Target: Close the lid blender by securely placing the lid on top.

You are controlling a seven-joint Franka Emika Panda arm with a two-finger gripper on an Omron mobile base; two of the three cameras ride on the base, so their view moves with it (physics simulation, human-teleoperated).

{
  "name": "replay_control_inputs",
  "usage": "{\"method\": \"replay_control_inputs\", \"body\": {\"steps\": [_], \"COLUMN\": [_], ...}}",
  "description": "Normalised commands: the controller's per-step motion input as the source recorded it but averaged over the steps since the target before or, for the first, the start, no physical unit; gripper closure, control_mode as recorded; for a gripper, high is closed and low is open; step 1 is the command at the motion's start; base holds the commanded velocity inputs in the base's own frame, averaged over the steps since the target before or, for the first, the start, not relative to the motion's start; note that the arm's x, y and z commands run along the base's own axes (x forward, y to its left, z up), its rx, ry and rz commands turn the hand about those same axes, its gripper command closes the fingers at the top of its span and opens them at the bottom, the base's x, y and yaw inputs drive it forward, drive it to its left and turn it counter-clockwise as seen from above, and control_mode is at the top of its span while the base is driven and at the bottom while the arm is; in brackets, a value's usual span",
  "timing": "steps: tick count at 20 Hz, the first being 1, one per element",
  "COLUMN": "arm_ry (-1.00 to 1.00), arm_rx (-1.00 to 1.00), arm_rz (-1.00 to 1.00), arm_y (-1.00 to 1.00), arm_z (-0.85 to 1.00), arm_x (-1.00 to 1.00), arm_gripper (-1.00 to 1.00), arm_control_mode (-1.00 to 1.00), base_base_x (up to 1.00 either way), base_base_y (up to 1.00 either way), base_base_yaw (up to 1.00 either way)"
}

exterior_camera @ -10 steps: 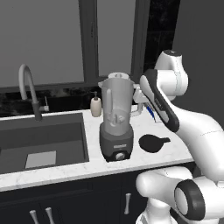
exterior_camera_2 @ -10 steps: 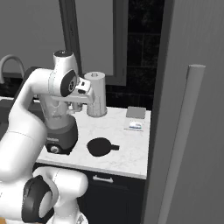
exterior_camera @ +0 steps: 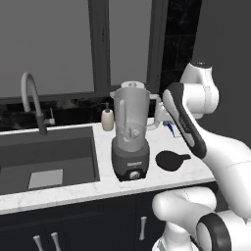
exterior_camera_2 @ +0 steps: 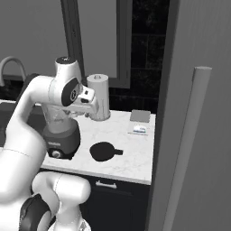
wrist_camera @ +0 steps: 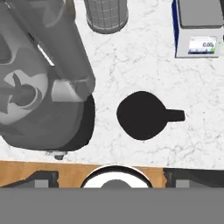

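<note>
Faucet (exterior_camera: 29,100) and dark sink (exterior_camera: 54,152) at far left of the marble counter (exterior_camera: 162,181). Next, small beige soap bottle (exterior_camera: 107,119) by the window. Then the blender (exterior_camera: 130,139), upright near the counter's front edge, jar open on top, blades visible from above. Right of it, close but apart, the lid (exterior_camera: 170,160), flat on the counter with tab pointing away from the blender. Near the wall, a grey cylinder (exterior_camera_2: 99,97) and, further right, a small kitchen scale (wrist_camera: 197,27). Above the lid, gripper (wrist_camera: 109,177) hanging with jaws spread wide, holding nothing.
</note>
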Motion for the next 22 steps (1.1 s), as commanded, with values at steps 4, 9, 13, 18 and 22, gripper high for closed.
{"method": "replay_control_inputs", "body": {"steps": [4, 9, 13, 18, 22], "arm_ry": [0.0, 0.0, 0.01, 0.09, 0.12], "arm_rx": [0.11, 0.13, 0.13, 0.06, 0.0], "arm_rz": [-0.3, -0.41, -0.45, -0.4, -0.31], "arm_y": [-0.19, -0.12, -0.16, -0.44, -0.66], "arm_z": [-0.13, -0.02, -0.06, -0.22, -0.42], "arm_x": [-0.36, -0.35, -0.21, -0.03, 0.0], "arm_gripper": [-1.0, -1.0, -1.0, -1.0, -1.0], "arm_control_mode": [-1.0, -1.0, -1.0, -1.0, -1.0], "base_base_x": [0.0, 0.0, 0.0, 0.0, 0.0], "base_base_y": [0.0, 0.0, 0.0, 0.0, 0.0], "base_base_yaw": [0.0, 0.0, 0.0, 0.0, 0.0]}}
